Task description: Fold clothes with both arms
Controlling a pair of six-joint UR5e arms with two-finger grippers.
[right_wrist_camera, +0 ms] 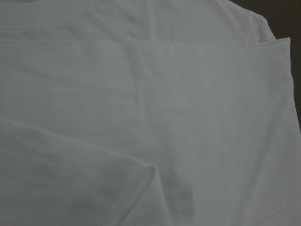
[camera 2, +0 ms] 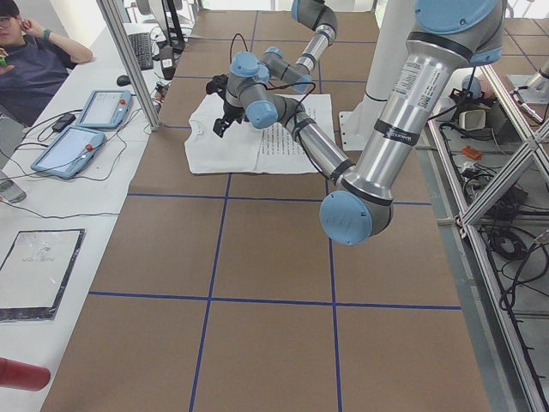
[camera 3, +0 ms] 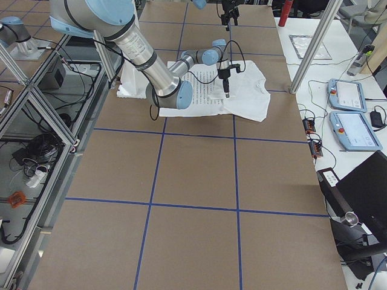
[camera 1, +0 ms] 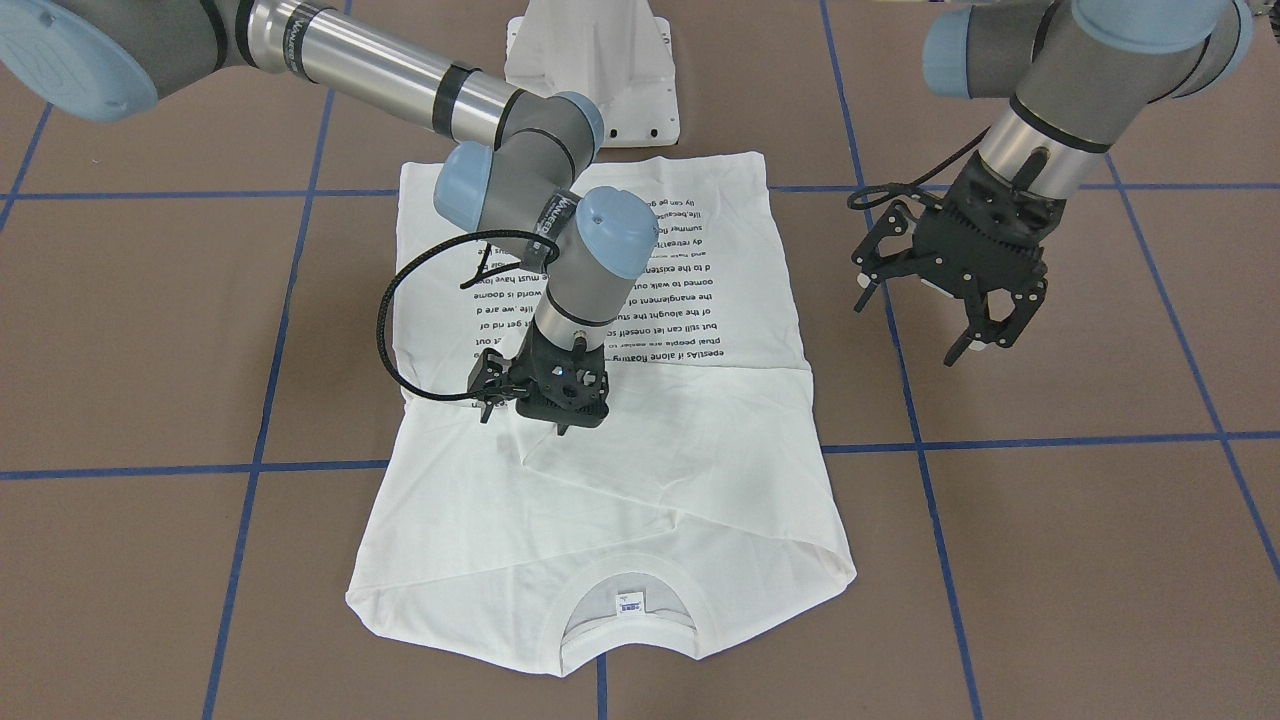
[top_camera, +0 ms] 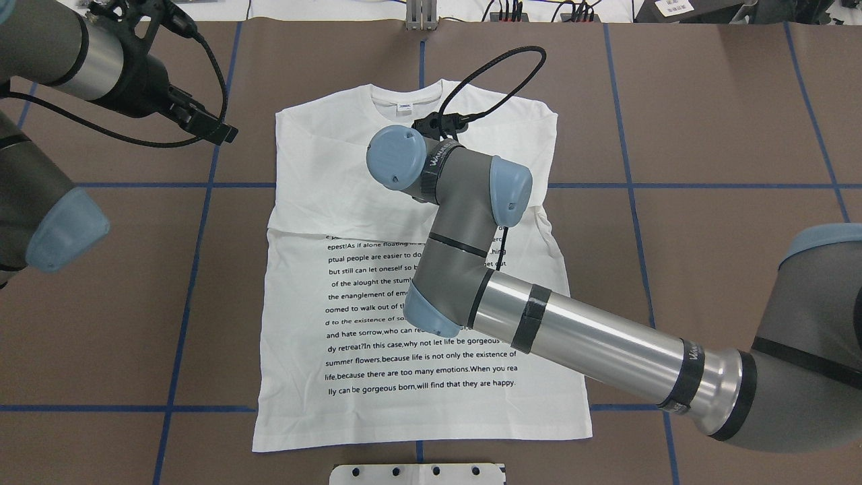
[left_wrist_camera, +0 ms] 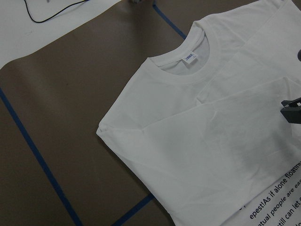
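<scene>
A white long-sleeved cotton T-shirt (camera 1: pixel 700 480) lies flat in the middle of the brown table (camera 1: pixel 1050 560), which is marked with blue tape lines. Its hem is toward the robot-side edge, just beside the white metal pedestal (camera 1: pixel 590 70), and its collar is toward the operators' edge, with the small neck label (camera 1: pixel 628 603) showing. The block of black text (top_camera: pixel 377 337) faces up, and folded white cloth lies across the chest above it.

The right arm's black gripper (camera 1: pixel 560 420) points down at a slant onto that folded cloth at the shirt's middle. Its fingers are apart.

The left arm's black gripper (camera 1: pixel 930 320) hangs over bare table beside the shirt, with its fingers spread wide and nothing between them.
</scene>
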